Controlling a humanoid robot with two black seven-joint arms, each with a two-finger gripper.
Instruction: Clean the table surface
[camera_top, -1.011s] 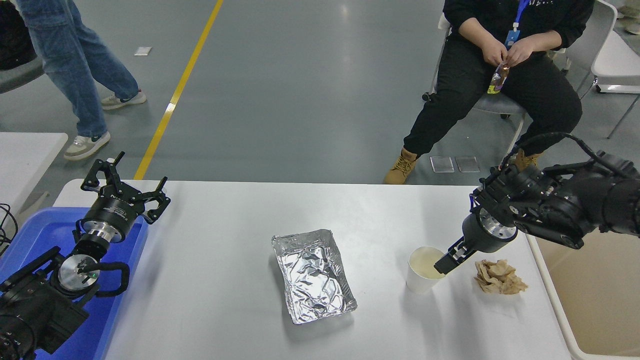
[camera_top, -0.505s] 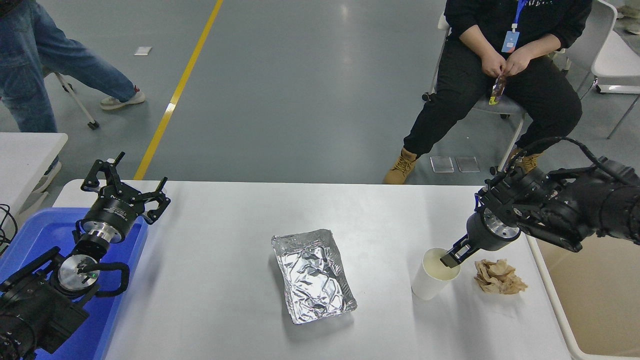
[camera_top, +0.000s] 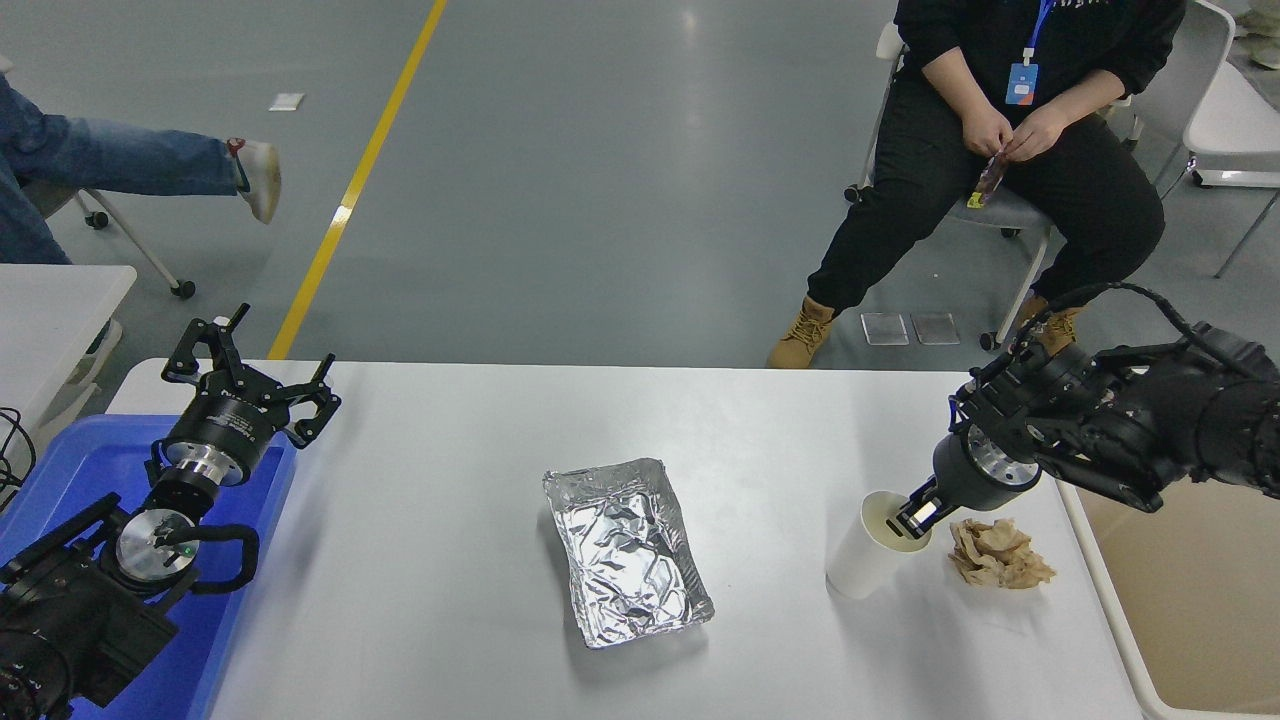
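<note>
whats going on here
The robot's right end effector is pinching the rim of a white paper cup, which leans toward the cream tub at the table's right edge. A foil tray and a crumpled brown napkin lie on the white table surface. The left end effector is parked, open, over the blue bin.

Left black gripper (camera_top: 262, 372) parked lower left, fingers spread, pointing away. Right black gripper (camera_top: 917, 512) angled down-left from right edge, fingers near-closed.
</note>
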